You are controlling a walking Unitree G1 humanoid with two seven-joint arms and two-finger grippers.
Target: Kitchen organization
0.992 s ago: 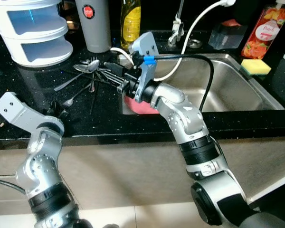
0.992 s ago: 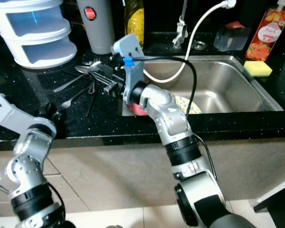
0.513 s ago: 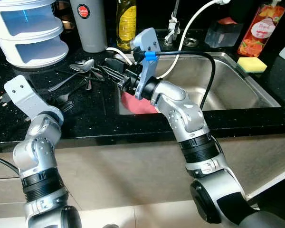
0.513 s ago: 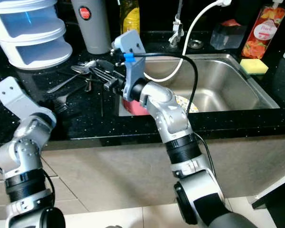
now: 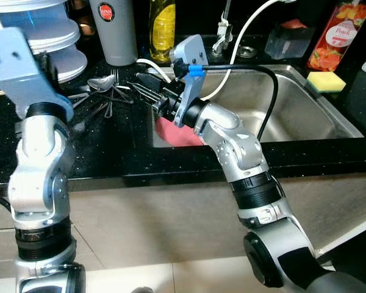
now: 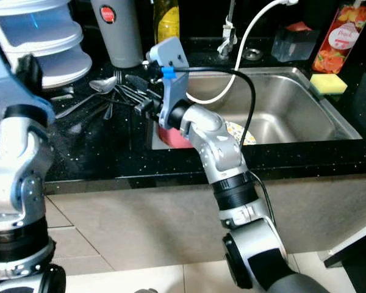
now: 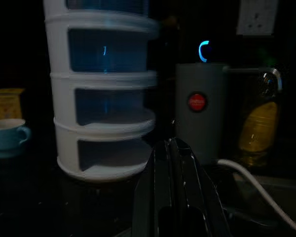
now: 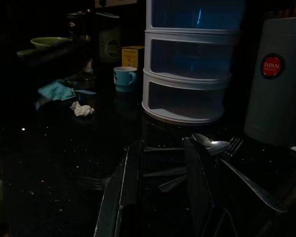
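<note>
**A:** Start with the big things. What lies around the right end effector (image 5: 145,85)?

**B:** It hovers well above the black table (image 5: 122,155), at the left edge of the steel sink (image 5: 305,113). Beyond its fingertips stands the white stack of drawers (image 8: 187,64), with a grey flask (image 6: 117,33) just to one side of that and a yellow bottle (image 5: 162,27) behind the wrist. A pink cloth (image 5: 177,131) lies in the sink right under the forearm.

**B:** And the thing being sorted, as I judge it, is the pile of cutlery (image 5: 107,97), spoons and forks scattered on the table directly ahead of and beneath those fingers.

**A:** Are the fingers on anything?

**B:** No. In the right wrist view the two fingers (image 8: 126,182) stand parted with a clear gap, nothing between them, and a spoon (image 8: 212,144) and fork lie well below their tips.

**A:** And the left end effector (image 7: 173,182)?

**B:** Raised high, level with the drawers and pointing at them and the flask. Its fingers look pressed together, holding nothing.

**A:** So which step is this?

**B:** I'd say the approach to pick up a piece of cutlery; nothing is lifted yet.

**A:** What does the next move call for?

**B:** Lowering the parted fingers astride one handle, not the tangle. The pieces cross each other and lie flat on a hard surface, so I'd expect a thin, slippery grip; picking an outlying handle seems safest.
</note>
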